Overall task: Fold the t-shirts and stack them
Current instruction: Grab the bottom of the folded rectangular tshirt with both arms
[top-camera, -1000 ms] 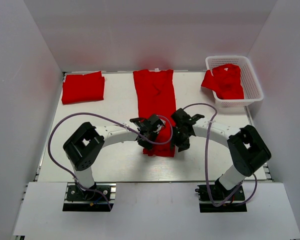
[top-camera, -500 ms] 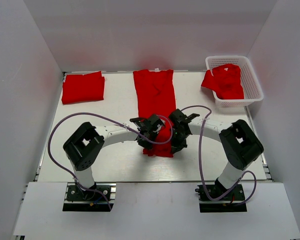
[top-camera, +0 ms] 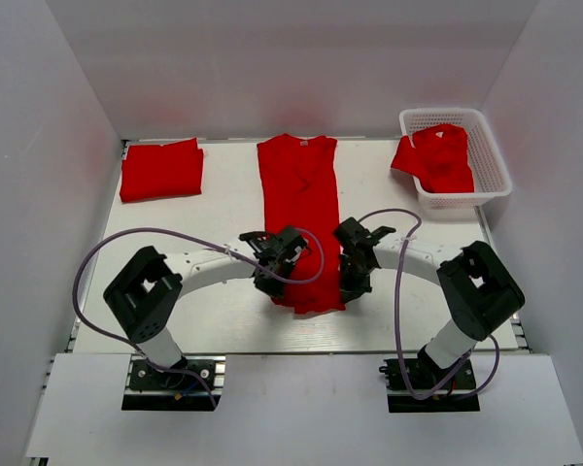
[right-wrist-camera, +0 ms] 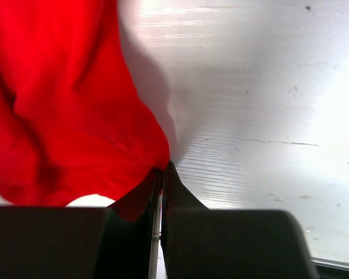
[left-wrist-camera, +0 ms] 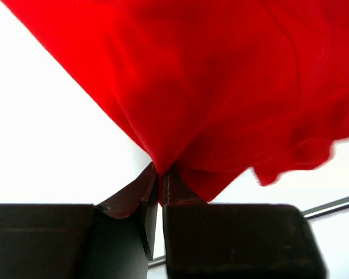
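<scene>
A long, narrow folded red t-shirt (top-camera: 300, 209) lies down the middle of the table, collar at the far end. My left gripper (top-camera: 272, 288) is shut on its near left corner, with red cloth (left-wrist-camera: 221, 99) pinched between the fingers (left-wrist-camera: 180, 197). At the near right corner my right gripper (top-camera: 348, 288) is shut on the hem (right-wrist-camera: 75, 116), which rises out of the closed jaws. A folded red t-shirt (top-camera: 161, 169) rests at the far left. Another red t-shirt (top-camera: 437, 155) lies crumpled in the basket, hanging over its left rim.
The white mesh basket (top-camera: 491, 160) stands at the far right corner. White walls close in the table on three sides. Purple cables loop over both arms. Bare white table (right-wrist-camera: 267, 104) shows to the right of the held hem.
Both grippers have moved toward the near edge with the shirt's near end, drawing it out longer and flatter. The right gripper closed on the hem during the last second.
</scene>
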Available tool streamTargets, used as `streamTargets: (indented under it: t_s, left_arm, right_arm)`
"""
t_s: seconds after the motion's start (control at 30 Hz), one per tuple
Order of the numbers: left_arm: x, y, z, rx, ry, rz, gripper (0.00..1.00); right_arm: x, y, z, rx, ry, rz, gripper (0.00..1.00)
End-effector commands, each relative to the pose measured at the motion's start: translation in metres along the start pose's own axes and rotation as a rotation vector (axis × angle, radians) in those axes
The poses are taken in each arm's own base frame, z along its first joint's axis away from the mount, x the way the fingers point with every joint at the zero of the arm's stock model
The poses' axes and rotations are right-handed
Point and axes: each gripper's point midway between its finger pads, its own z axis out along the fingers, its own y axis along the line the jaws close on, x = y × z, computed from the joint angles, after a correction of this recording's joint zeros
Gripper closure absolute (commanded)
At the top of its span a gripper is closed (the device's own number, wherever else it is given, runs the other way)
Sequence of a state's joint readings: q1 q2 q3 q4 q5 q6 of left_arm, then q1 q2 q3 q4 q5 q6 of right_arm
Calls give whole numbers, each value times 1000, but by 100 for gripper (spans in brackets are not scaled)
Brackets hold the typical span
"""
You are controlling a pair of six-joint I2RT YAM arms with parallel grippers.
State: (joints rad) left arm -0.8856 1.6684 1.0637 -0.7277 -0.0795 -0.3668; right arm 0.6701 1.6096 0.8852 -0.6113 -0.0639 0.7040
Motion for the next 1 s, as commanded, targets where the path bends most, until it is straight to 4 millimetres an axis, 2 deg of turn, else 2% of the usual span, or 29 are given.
streamTargets:
  t_s: [0.0, 0.1, 0.17, 0.23, 0.27, 0.3, 0.43, 0.6, 0.7, 0.73, 0.77, 0.8, 0.83, 0.87, 0.9, 0.93, 0.97]
  left_arm:
    - [15, 11, -13, -26, 22, -13, 82]
    - [23, 5, -15, 22, 52, 8, 82]
    - [35, 8, -17, 27, 72, 9, 82]
    - [35, 6, -20, 44, 57, 17, 76]
    - [41, 4, -17, 64, 64, 17, 72]
    - [41, 4, -17, 64, 64, 17, 68]
    - [57, 2, -9, 85, 108, 7, 68]
    - [54, -1, -16, 102, 87, -13, 68]
    - [38, -3, -28, 103, 46, -14, 62]
    - [33, -3, -34, 101, 24, -14, 57]
    - [28, -4, -40, 107, 7, -15, 52]
    - [22, -3, -47, 96, -4, -15, 45]
    - [18, -2, -51, 84, -10, -25, 9]
    - [13, -1, -58, 80, -25, -25, 0]
    - [1, -1, -68, 69, -55, -27, 0]
    - [3, 2, -74, 50, -42, -27, 0]
    - [-1, 4, -79, 37, -50, -27, 0]
  right_arm:
    - [8, -31, -1, 138, -1, 13, 100]
    - [9, -31, -2, 139, 2, 16, 100]
    - [11, -30, -3, 128, 13, 15, 100]
    - [15, -28, -5, 115, 21, 8, 100]
    - [14, -28, -7, 110, 14, 3, 100]
    - [19, -20, -9, 69, 35, -6, 100]
    - [30, -15, -14, 10, 50, -35, 100]
    - [31, -11, -19, -4, 46, -75, 100]
    - [26, -2, -26, -38, 17, -107, 75]
    - [23, 0, -29, -43, 7, -113, 55]
    - [17, 6, -38, -61, -24, -123, 41]
    - [13, 4, -43, -39, -36, -128, 21]
    - [11, 5, -48, -41, -46, -132, 10]
    - [-1, 13, -61, -57, -100, -139, 10]
    - [2, 10, -66, -42, -89, -139, 10]
    - [-2, 10, -71, -37, -113, -142, 10]
    - [-10, 17, -87, -61, -162, -143, 10]
